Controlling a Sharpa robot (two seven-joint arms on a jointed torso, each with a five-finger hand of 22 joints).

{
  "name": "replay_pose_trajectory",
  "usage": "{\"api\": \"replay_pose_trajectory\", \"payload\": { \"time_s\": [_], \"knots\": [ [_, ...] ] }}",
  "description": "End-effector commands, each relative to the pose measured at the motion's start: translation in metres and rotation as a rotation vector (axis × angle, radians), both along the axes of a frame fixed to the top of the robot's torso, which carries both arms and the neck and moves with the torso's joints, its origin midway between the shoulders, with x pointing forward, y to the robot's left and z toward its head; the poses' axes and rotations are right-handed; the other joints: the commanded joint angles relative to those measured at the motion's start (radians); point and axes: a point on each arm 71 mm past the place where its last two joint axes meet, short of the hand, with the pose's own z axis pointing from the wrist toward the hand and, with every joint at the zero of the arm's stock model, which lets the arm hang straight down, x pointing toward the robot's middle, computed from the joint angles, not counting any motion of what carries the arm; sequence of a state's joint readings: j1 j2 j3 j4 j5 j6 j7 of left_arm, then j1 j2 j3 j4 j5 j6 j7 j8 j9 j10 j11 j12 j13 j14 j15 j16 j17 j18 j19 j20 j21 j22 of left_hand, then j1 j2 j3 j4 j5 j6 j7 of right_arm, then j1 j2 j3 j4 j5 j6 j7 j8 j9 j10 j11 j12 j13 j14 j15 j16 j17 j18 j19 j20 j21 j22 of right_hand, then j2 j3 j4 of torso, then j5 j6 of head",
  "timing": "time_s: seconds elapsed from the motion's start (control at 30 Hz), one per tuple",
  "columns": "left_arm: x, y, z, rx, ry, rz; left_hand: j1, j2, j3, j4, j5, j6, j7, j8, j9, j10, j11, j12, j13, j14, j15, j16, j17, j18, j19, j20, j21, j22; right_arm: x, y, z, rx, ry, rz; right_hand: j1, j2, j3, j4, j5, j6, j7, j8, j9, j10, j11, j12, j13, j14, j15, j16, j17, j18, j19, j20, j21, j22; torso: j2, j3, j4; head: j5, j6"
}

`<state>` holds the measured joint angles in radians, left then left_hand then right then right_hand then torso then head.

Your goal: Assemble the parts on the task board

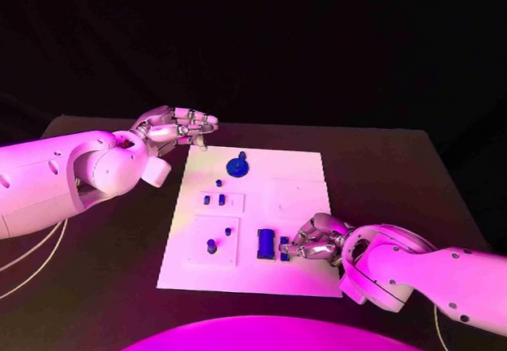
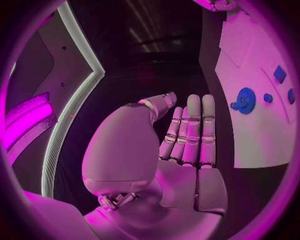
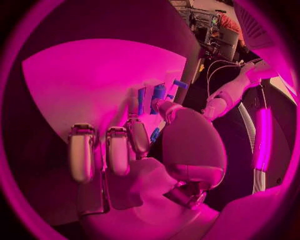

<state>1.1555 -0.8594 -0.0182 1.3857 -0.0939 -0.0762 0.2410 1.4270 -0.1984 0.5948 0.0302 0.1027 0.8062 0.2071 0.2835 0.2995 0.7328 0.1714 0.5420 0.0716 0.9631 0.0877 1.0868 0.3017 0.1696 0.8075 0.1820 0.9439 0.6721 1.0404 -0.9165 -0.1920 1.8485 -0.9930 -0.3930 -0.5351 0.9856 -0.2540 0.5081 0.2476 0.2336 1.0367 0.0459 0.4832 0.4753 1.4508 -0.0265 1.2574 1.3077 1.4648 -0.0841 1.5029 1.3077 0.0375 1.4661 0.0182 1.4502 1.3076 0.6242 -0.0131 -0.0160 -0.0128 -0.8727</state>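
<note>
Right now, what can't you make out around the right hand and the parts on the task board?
- Head view: right hand covers the board beside the tall blue part; whether it touches or holds a part is unclear.
- Right wrist view: its fingers hide part of the blue pieces.
- Head view: small parts too small to tell their shape.
- Left hand: nothing visibly held.

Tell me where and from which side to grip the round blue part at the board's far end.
Take the round blue part by its disc rim, probably from above. It lies flat on the task board with a small knob beside it, clear of other pieces. The open left hand hovers nearest, just off the board's far left corner.
</note>
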Motion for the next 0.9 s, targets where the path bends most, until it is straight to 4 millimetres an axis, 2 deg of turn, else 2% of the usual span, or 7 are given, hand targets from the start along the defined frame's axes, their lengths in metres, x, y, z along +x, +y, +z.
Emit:
{"api": "replay_pose_trajectory", "payload": {
  "time_s": [0.03, 0.23, 0.33, 0.47, 0.63, 0.77, 0.9],
  "knots": [
    [-0.001, -0.002, 0.001, -0.009, -0.002, -0.015, -0.008, -0.001, 0.003, -0.006, 0.005, -0.008, 0.027, 0.003, 0.001, -0.007, 0.001, 0.005, -0.001, -0.004, 0.003, -0.005, -0.002, 0.015, -0.008, 0.002, -0.003, -0.002, -0.002, 0.001, 0.0, 0.0, -0.001, 0.043, 0.01, 0.007, -0.008, -0.007, -0.009, 0.001, 0.003, -0.005, 0.0, 0.003, 0.002, -0.003, 0.066, 0.087, -0.003, 0.001, 0.175, -0.015, 0.083, 0.0, -0.005, 0.233, 0.0, 0.0001, -0.0001, 0.0, 0.0],
    [-0.001, -0.001, 0.001, -0.008, -0.001, -0.014, -0.008, -0.001, 0.003, -0.006, 0.005, -0.008, 0.027, 0.003, 0.001, -0.007, 0.001, 0.005, -0.001, -0.004, 0.003, -0.005, -0.002, 0.015, -0.008, 0.002, -0.003, -0.002, -0.002, -0.003, 0.0, -0.011, -0.001, 0.053, 0.089, 0.012, 0.009, -0.059, -0.05, 0.001, 0.001, -0.007, -0.002, 0.002, 0.0, -0.005, 0.067, 0.086, -0.006, 0.0, 0.173, -0.015, 0.082, -0.002, -0.005, 0.233, 0.0, 0.0003, -0.0004, 0.001, 0.0],
    [-0.001, -0.001, 0.001, -0.009, -0.002, -0.014, -0.008, -0.001, 0.003, -0.006, 0.005, -0.008, 0.027, 0.003, 0.001, -0.007, 0.001, 0.005, -0.001, -0.004, 0.003, -0.005, -0.002, 0.015, -0.008, 0.002, -0.003, -0.002, -0.001, -0.005, 0.0, -0.014, -0.014, 0.051, 0.106, 0.006, 0.01, -0.077, 0.001, 0.003, 0.002, -0.006, -0.002, 0.002, 0.0, -0.007, 0.067, 0.086, -0.005, 0.0, 0.173, -0.015, 0.082, -0.002, -0.005, 0.233, 0.0, 0.0006, -0.0012, 0.001, 0.0],
    [-0.001, -0.002, 0.001, -0.01, -0.005, -0.013, -0.008, -0.001, 0.003, -0.006, 0.005, -0.008, 0.027, 0.003, 0.001, -0.007, 0.001, 0.005, -0.001, -0.004, 0.003, -0.005, -0.002, 0.015, -0.008, 0.002, -0.003, -0.002, 0.001, -0.009, 0.002, -0.005, -0.039, 0.041, 0.109, -0.002, 0.004, -0.083, 0.007, -0.001, 0.003, -0.008, -0.003, -0.001, 0.001, -0.013, 0.064, 0.085, -0.005, -0.003, 0.17, -0.013, 0.081, -0.002, -0.013, 0.231, -0.001, 0.0008, -0.0013, 0.0, 0.0],
    [0.0, -0.001, 0.003, -0.025, -0.021, 0.005, -0.013, -0.001, 0.002, -0.004, 0.004, -0.008, 0.027, 0.004, 0.002, -0.006, 0.002, 0.008, -0.001, -0.004, 0.004, -0.004, -0.002, 0.015, -0.007, 0.003, -0.004, -0.002, 0.01, -0.019, 0.011, 0.077, -0.111, 0.019, 0.1, -0.014, -0.038, -0.076, 0.008, -0.057, 0.03, -0.046, -0.02, -0.017, 0.023, -0.04, 0.05, 0.081, 0.011, -0.016, 0.153, -0.007, 0.072, 0.009, -0.054, 0.221, -0.003, 0.0005, -0.0008, -0.002, 0.001],
    [0.001, -0.001, 0.004, -0.046, -0.042, 0.028, -0.034, -0.003, -0.007, 0.009, 0.001, -0.011, 0.025, 0.004, 0.002, -0.002, 0.001, 0.015, 0.0, -0.003, 0.005, 0.0, 0.0, 0.014, -0.008, 0.006, -0.015, -0.009, 0.032, -0.033, 0.031, 0.212, -0.232, -0.01, 0.117, -0.009, -0.057, -0.08, 0.012, -0.076, 0.04, -0.063, -0.026, -0.034, 0.032, -0.07, 0.032, 0.076, 0.02, -0.032, 0.134, 0.003, 0.06, 0.017, -0.111, 0.207, -0.006, -0.0021, -0.0029, -0.006, 0.015],
    [0.002, -0.001, 0.004, -0.061, -0.059, 0.057, -0.054, -0.006, -0.022, 0.023, 0.0, -0.014, 0.021, 0.007, 0.004, 0.007, -0.002, 0.025, 0.002, -0.007, 0.005, 0.003, 0.001, 0.015, -0.007, 0.008, -0.035, -0.023, 0.057, -0.048, 0.047, 0.331, -0.323, -0.064, 0.15, -0.004, -0.075, -0.09, 0.083, -0.116, 0.062, -0.092, -0.037, -0.118, 0.052, -0.218, -0.057, 0.051, 0.038, -0.092, 0.065, 0.033, 0.015, 0.033, -0.298, 0.159, -0.016, -0.0053, -0.0051, -0.012, 0.033]
  ]
}}
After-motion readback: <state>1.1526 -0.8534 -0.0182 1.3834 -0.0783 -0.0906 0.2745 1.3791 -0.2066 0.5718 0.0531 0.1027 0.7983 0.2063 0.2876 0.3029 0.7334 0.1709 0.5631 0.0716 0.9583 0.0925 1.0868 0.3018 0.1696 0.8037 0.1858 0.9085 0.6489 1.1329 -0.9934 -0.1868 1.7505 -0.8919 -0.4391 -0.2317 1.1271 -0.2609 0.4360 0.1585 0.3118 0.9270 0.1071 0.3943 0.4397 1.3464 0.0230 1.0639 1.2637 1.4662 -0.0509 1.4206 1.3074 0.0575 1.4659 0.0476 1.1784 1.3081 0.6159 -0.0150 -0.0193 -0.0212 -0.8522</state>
